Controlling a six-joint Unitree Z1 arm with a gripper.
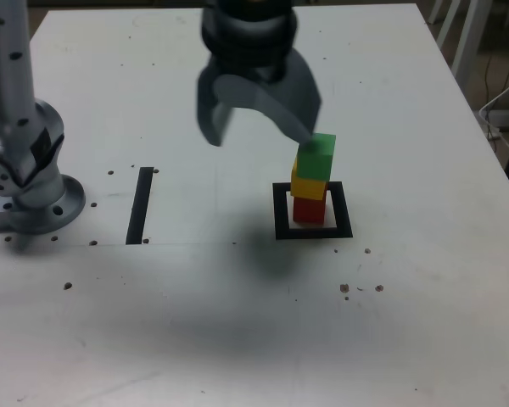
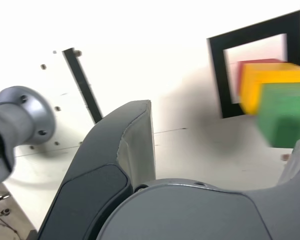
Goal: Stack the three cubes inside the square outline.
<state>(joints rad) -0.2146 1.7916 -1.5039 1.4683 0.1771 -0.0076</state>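
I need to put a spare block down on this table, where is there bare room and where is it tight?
Bare room: the near table in front of the black strip and square outline, and the far edge behind the gripper. Tight: the outline holds the red cube, yellow cube and green cube, open jaws alongside; the arm base fills the exterior view's left.

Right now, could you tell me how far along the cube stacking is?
Done: red cube, yellow cube and green cube stand stacked inside the square outline. In hand: nothing; the gripper is open beside the top. Left: clearing away without nudging the slightly offset stack.
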